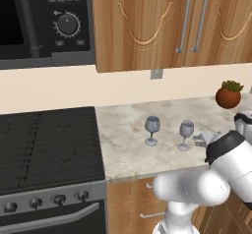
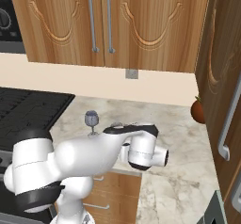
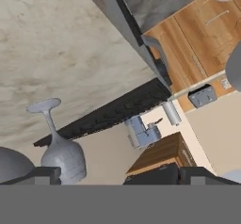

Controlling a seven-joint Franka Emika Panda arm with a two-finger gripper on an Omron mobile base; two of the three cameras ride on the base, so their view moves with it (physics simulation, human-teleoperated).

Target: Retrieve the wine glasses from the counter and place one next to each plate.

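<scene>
Two wine glasses [image 1: 152,130] [image 1: 186,134] stood upright and empty on the counter [image 1: 123,139], right of the stove [image 1: 49,149], gripper [image 3: 115,173] spread open beside one glass, holding nothing

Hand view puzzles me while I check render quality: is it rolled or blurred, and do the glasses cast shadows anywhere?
Hand view: sharp but rolled, the wine glass hangs foot-up against the counter, the open gripper at the bottom. Left base view: flat, even light, no glare; each glass shows barely a soft shadow at its foot. Right base view: sharp, the arm hides much of the counter.
</scene>
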